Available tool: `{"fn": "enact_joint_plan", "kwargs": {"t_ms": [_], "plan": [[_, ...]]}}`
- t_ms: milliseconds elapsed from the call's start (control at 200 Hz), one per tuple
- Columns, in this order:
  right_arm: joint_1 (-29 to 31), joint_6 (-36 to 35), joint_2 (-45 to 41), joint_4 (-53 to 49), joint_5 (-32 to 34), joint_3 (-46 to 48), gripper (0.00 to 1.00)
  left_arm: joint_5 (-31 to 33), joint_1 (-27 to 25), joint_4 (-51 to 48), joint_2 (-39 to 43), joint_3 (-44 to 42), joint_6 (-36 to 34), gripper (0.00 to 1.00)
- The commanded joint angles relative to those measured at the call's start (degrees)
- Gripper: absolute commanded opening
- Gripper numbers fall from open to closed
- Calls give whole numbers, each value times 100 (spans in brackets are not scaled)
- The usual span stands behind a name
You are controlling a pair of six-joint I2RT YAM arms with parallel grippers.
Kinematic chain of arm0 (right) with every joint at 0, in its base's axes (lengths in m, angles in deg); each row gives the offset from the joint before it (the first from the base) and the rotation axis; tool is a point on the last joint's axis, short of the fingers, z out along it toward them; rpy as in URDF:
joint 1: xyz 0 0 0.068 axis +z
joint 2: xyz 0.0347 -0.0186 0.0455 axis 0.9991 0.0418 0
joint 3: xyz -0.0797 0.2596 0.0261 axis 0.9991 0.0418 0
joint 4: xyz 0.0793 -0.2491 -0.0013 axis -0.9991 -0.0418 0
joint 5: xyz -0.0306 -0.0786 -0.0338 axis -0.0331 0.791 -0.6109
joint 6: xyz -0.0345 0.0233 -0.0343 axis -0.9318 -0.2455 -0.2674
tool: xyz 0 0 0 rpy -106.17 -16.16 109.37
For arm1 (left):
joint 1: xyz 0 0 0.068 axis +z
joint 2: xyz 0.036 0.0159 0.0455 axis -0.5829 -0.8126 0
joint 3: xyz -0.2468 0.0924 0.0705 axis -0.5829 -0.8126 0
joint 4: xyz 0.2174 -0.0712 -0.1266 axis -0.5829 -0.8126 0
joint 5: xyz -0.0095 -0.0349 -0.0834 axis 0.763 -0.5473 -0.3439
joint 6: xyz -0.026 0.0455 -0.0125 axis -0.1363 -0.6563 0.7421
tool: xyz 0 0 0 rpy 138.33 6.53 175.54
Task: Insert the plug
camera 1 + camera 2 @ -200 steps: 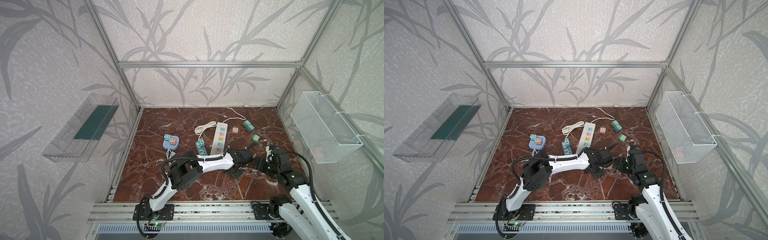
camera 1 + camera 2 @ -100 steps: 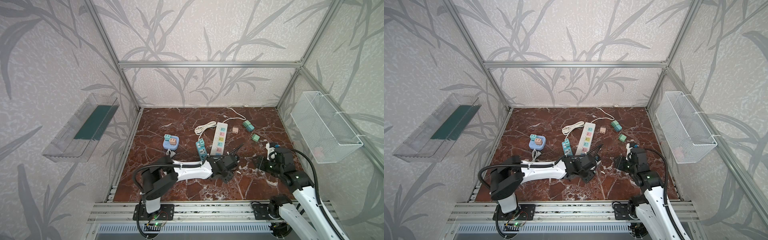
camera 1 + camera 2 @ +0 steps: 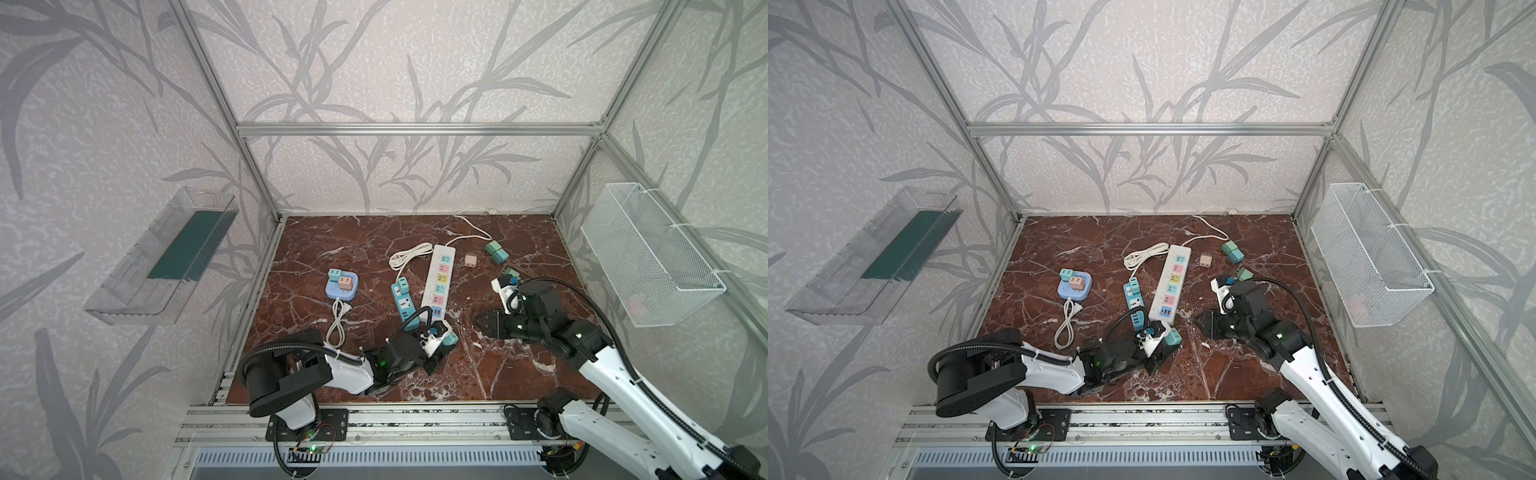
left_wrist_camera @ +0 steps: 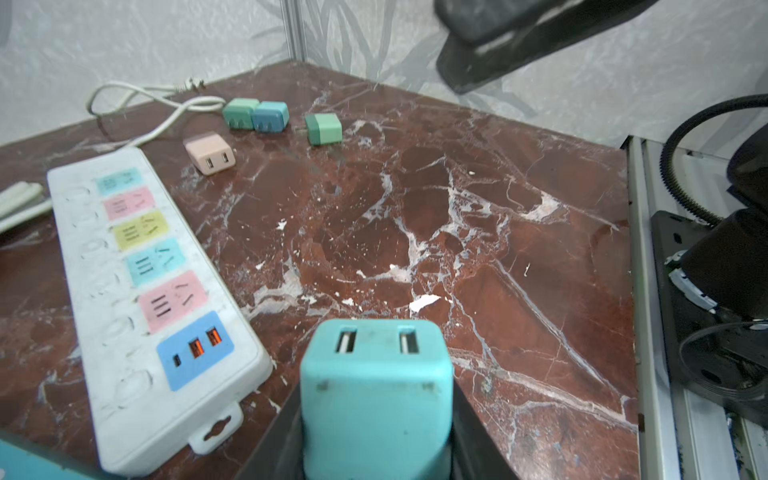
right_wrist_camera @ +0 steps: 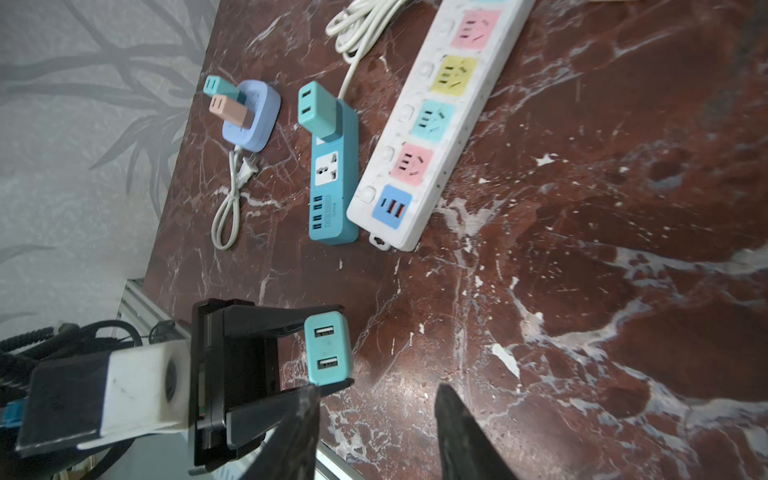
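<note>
Marble table (image 3: 365, 237), contents listed left to right; clock set on the top views, 12 at the back wall. At 9: round blue socket (image 3: 341, 291), two small plugs already seated, its white cord (image 3: 337, 328) looped toward 7. At centre: blue power strip (image 3: 403, 301), one teal block plugged in at its far end, one large socket free. Just beside it: white power strip (image 3: 439, 278), all five coloured sockets empty. At 6, just off the white strip's near end: left gripper (image 5: 338, 347), clamped on the teal plug (image 4: 376, 399), USB face outward, prongs hidden in every view. At 1 to 2: pink plug (image 3: 470, 260), green and blue pair (image 3: 496, 252), single green plug (image 3: 512, 273), all loose. At 4: right gripper (image 5: 376, 392), jaws apart, nothing between them. Change noted: a second ago the left arm reached across to 4, close up against the right gripper. It has since swung back to 6, and the right gripper has moved left, toward it. Reading: a handover looks still to come, from the left gripper to the empty right one moving in. What remains after that is lining the prongs over a free socket and pressing in.
</note>
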Motion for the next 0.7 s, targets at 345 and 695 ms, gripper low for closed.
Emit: {"fn": "enact_joint_plan", "kwargs": {"t_ms": [345,695], "plan": [[1013,-74,967,372,456,-376,52,-173,-20,1544,-221,-185,-333,20],[1225,13,1220,515,417,-359,50,-147,-26,1582,-336,-122,-333,20]]}}
